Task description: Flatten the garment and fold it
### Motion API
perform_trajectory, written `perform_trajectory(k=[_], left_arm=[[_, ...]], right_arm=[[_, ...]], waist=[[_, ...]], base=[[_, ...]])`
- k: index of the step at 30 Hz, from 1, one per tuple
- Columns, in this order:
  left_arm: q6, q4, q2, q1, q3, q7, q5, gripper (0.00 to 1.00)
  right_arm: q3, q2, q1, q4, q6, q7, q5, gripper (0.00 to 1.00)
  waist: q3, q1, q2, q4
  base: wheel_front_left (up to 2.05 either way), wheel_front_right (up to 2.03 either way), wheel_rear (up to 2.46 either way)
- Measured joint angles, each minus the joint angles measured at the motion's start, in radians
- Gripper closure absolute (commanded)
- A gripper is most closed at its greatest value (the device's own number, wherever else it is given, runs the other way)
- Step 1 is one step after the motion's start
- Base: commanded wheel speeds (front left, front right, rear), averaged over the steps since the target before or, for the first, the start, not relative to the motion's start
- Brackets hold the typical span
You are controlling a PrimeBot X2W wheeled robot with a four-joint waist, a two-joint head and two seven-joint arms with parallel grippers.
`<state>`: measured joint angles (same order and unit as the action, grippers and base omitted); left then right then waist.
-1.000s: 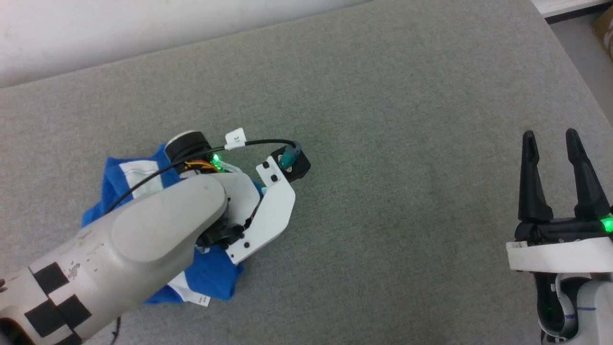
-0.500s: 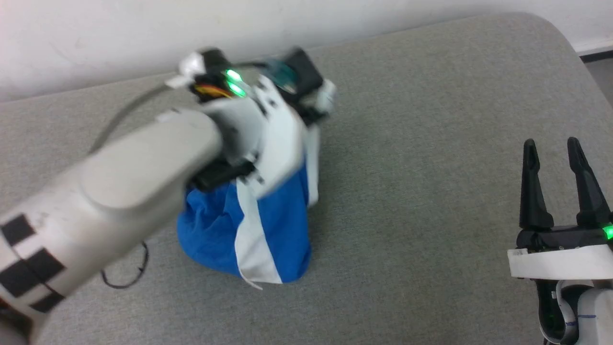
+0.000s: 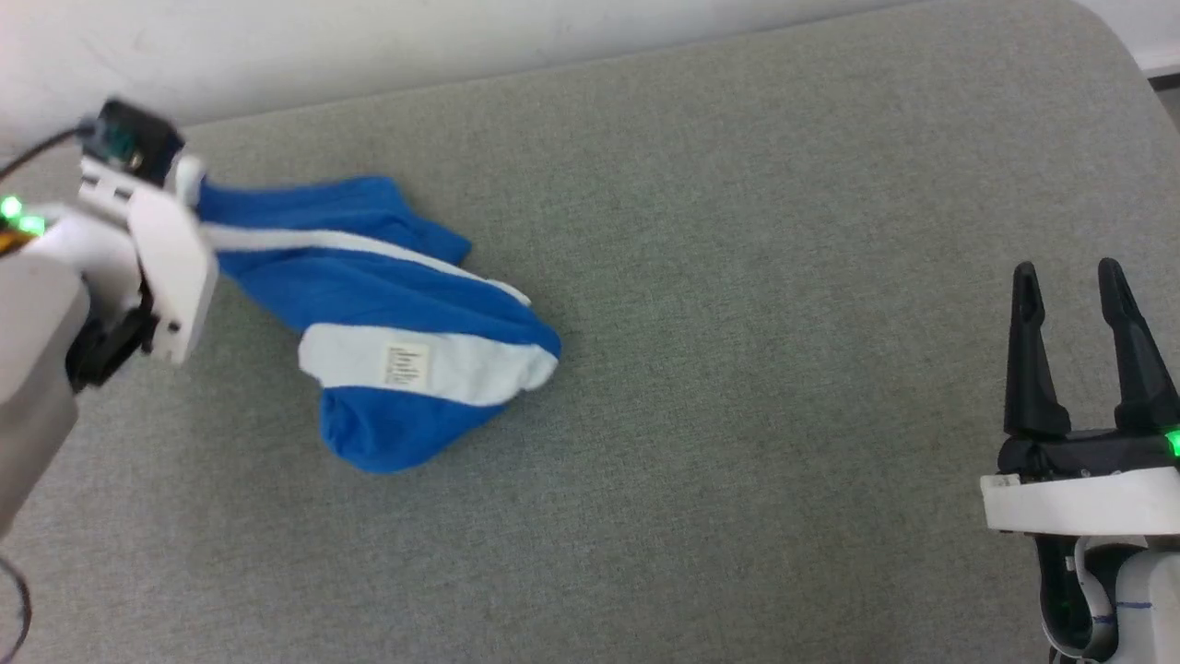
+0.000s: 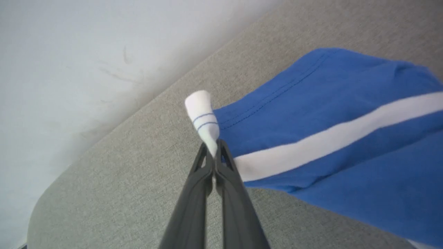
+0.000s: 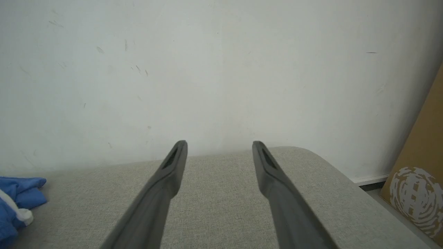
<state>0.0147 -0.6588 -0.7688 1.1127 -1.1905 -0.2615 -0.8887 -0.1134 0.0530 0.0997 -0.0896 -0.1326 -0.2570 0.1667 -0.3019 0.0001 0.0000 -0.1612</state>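
The garment (image 3: 387,304) is bright blue with white stripes and a small white care label (image 3: 407,365). It stretches across the grey surface from the far left toward the middle, its lower end bunched. My left gripper (image 4: 215,149) is shut on the garment's white trimmed corner (image 4: 204,117), close to the back wall. In the head view the left wrist (image 3: 147,249) covers the fingers. My right gripper (image 3: 1080,277) stands open at the lower right, far from the garment, with nothing between its fingers. A blue edge of the garment (image 5: 17,197) lies at the right wrist view's lower left.
The grey padded surface (image 3: 737,323) runs wide between the garment and my right gripper. A white wall (image 3: 369,37) backs it. A brown cardboard box (image 5: 418,193) leans beside the surface's rounded far right corner.
My left gripper has lifted the garment off the surface and swung it to the far left, so it now lies stretched out. The head camera has shifted. My right gripper stayed open.
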Motion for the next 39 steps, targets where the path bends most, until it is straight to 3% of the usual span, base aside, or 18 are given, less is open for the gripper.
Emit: perform_trajectory(k=[7, 8, 9, 14, 17, 20, 26, 29, 32, 37, 39], left_arm=[[0.004, -0.156, 0.045, -0.127, 0.032, 0.015, -0.115, 1.0], [0.006, -0.173, 0.055, -0.126, 0.038, 0.033, -0.122, 0.78], [0.012, -0.189, 0.068, -0.126, 0.04, 0.055, -0.122, 0.0], [0.009, -0.221, 0.137, -0.126, 0.052, 0.272, -0.078, 0.0], [-0.039, -0.212, 0.163, -0.125, 0.083, 0.466, -0.047, 0.0], [-0.119, -0.151, 0.176, -0.132, 0.13, 0.517, -0.006, 0.0], [-0.321, 0.288, 0.176, -0.311, 0.464, 0.519, 0.208, 0.0], [-0.39, 0.463, 0.198, -0.496, 0.618, 0.519, 0.317, 0.0], [-0.426, 0.604, 0.241, -0.648, 0.743, 0.519, 0.425, 0.0], [-0.439, 0.756, 0.338, -0.809, 0.895, 0.519, 0.577, 0.0], [-0.435, 0.781, 0.377, -0.865, 0.938, 0.519, 0.616, 0.0]], right_arm=[[0.002, -0.001, 0.006, -0.003, 0.0, 0.0, -0.015, 0.0], [0.001, 0.0, 0.007, -0.003, 0.0, 0.0, -0.02, 0.0], [0.001, 0.0, 0.008, -0.003, 0.0, 0.0, -0.026, 0.0], [0.0, 0.0, 0.009, -0.021, 0.0, 0.0, -0.078, 0.0], [-0.001, 0.0, 0.028, -0.047, 0.0, 0.0, -0.115, 0.0], [0.013, 0.007, 0.061, -0.086, 0.0, 0.0, -0.152, 0.0], [0.108, 0.12, 0.165, -0.128, 0.0, 0.0, -0.14, 0.0], [0.208, 0.194, 0.227, -0.115, 0.0, 0.0, -0.097, 0.0], [0.356, 0.296, 0.294, -0.062, 0.0, 0.0, -0.044, 0.0], [0.671, 0.473, 0.443, 0.081, 0.0, 0.005, 0.108, 0.0], [0.82, 0.528, 0.527, 0.133, 0.0, 0.071, 0.197, 0.0]], waist=[[-0.025, -0.0001, 0.0, -0.003], [-0.025, -0.0001, 0.0, -0.001], [-0.024, -0.0001, 0.0, 0.002], [0.006, 0.0, 0.0, 0.019], [0.038, 0.0, 0.0, 0.035], [0.071, -0.0001, 0.0, 0.055], [0.114, -0.0001, 0.0, 0.118], [0.129, -0.0003, 0.0, 0.15], [0.139, -0.0002, 0.0, 0.179], [0.141, -0.0002, 0.0, 0.225], [0.137, -0.0001, 0.0, 0.241]], base=[[0.0, 0.0, 0.0], [0.0, 0.0, 0.0], [0.0, 0.0, 0.0], [0.0, 0.0, 0.0], [0.0, 0.0, 0.0], [0.0, 0.0, 0.0], [0.0, 0.0, 0.0], [0.0, 0.0, 0.0], [0.0, 0.0, 0.0], [0.0, 0.0, 0.0], [0.0, 0.0, 0.0]])
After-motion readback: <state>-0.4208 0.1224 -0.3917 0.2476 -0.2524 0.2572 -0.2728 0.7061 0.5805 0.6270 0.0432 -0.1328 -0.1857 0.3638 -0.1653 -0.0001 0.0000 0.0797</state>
